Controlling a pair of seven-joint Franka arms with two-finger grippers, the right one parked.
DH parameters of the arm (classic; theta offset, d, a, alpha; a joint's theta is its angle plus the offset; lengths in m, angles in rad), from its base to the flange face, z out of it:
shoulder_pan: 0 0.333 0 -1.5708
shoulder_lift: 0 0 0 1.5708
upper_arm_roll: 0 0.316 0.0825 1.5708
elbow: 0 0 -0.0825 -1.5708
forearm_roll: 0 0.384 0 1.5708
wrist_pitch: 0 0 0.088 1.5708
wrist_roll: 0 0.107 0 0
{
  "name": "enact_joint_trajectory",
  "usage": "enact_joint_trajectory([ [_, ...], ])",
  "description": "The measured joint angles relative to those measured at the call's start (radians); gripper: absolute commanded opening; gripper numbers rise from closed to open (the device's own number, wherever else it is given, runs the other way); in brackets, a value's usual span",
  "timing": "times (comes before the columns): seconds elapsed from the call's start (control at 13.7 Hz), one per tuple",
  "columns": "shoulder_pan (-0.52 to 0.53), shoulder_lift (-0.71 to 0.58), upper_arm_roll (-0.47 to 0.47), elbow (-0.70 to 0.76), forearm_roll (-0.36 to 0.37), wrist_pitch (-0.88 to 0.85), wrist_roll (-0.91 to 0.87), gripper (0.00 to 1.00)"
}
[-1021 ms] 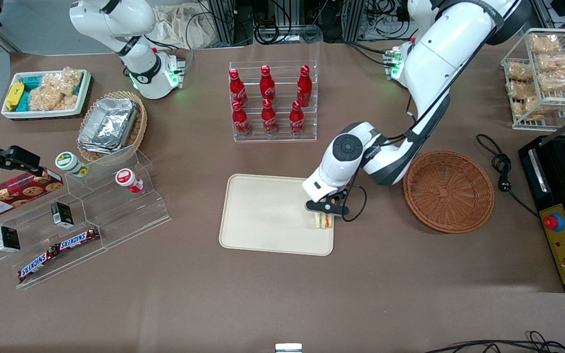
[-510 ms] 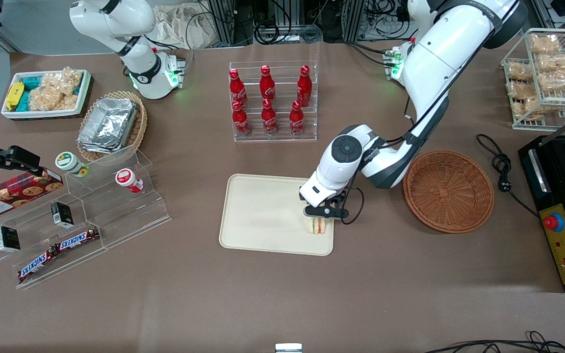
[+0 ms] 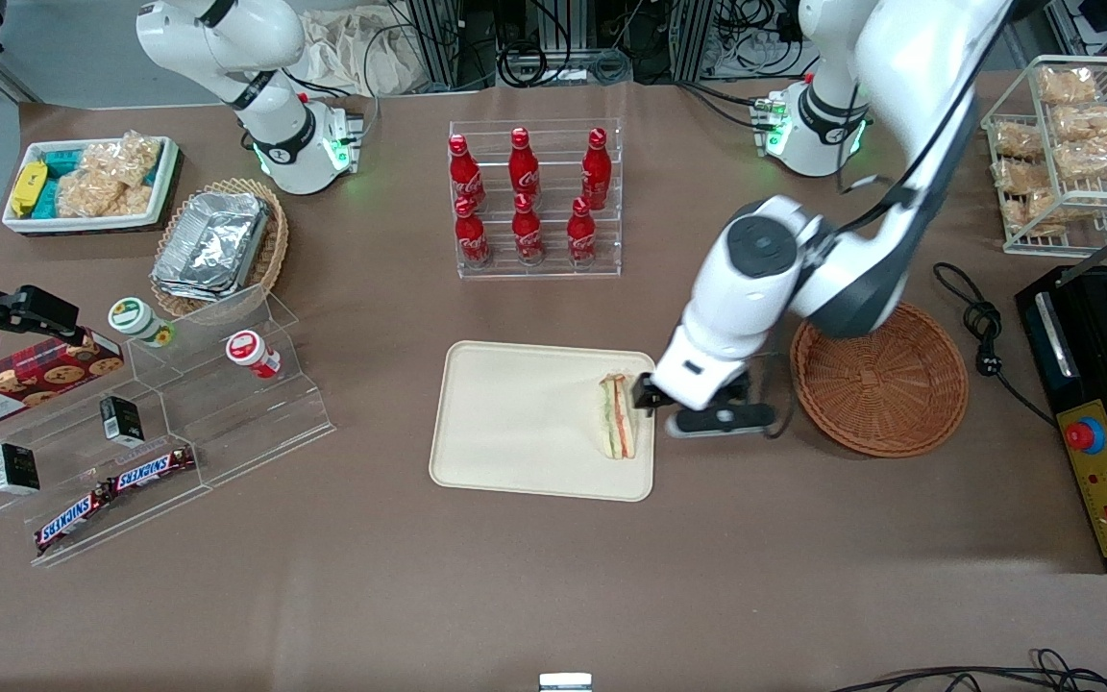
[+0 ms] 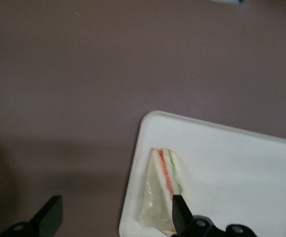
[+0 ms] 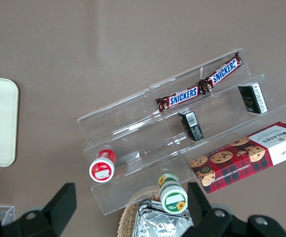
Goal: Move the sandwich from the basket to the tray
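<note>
Matt brown covering on the counter (image 3: 515, 596), no shine at all. The tray (image 3: 515, 423) looks like smooth cream plastic with a dull finish. On it, the sandwich (image 3: 617, 416) sits in clear, slightly glossy wrap over soft pale bread. The basket (image 3: 878, 375) is rough reddish-brown woven wicker. The claw (image 3: 698, 411), beside the tray's edge and spread wide with nothing held, has matt black fingers (image 4: 181, 213) under a glossy white arm shell.

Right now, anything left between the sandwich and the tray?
No. The sandwich already lies on the tray, at its basket-side edge. The end effector hangs open just off that edge, holding nothing.
</note>
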Motion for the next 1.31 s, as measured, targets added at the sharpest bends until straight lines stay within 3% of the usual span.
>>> enact_joint_trajectory([
  [0.44,0.157,-0.267,0.005,0.000,-0.229,-0.395,0.252,1.00],
  [0.73,0.208,-0.372,0.060,-0.002,-0.268,-0.512,0.302,1.00],
  [1.09,0.095,-0.459,0.306,-0.003,-0.325,-0.649,0.496,1.00],
  [1.31,0.092,-0.472,0.323,0.001,-0.327,-0.659,0.516,1.00],
])
